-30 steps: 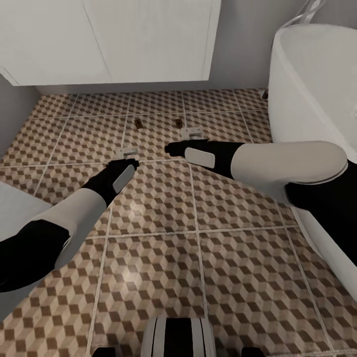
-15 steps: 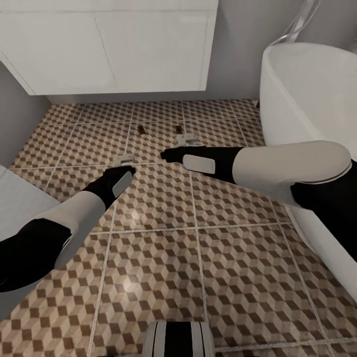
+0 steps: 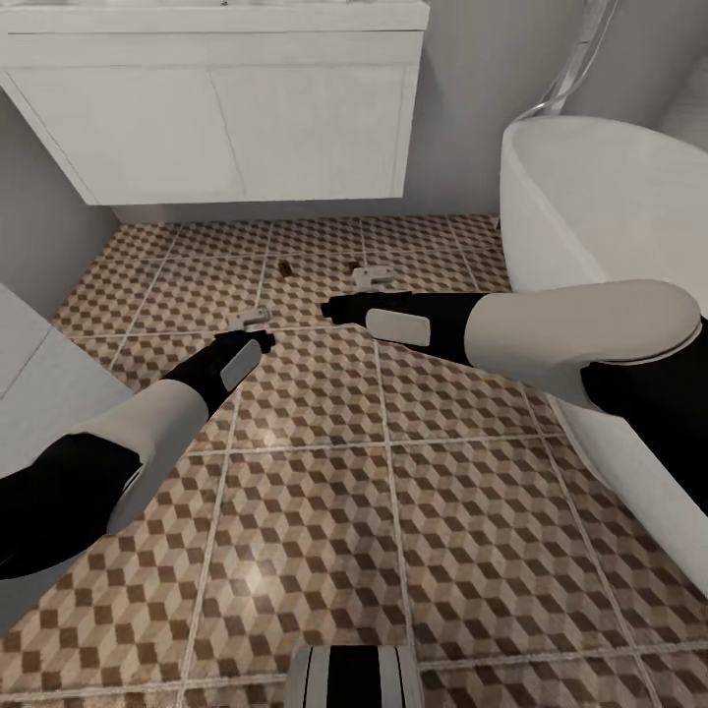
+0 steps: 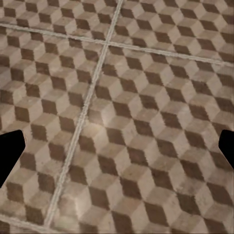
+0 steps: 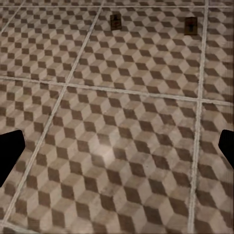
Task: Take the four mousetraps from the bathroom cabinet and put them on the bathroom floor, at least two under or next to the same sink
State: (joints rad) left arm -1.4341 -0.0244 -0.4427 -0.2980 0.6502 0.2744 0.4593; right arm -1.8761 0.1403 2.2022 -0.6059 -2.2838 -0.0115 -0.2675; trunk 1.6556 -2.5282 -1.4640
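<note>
Mousetraps (image 5: 115, 20) (image 5: 190, 25) on bathroom floor (image 3: 315, 492), well beyond wide-spread right gripper (image 5: 117, 146), left gripper (image 4: 117, 146) likewise wide

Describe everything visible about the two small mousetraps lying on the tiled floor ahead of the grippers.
The mousetraps are two small flat rectangular tan boards, each with a dark marking on top; detail is too small to resolve. They lie flat and apart from each other on the cube-patterned bathroom floor, in front of the white wall-hung unit, beyond both grippers. Nothing touches them except the floor. In the head view they appear as tiny brown specks.
</note>
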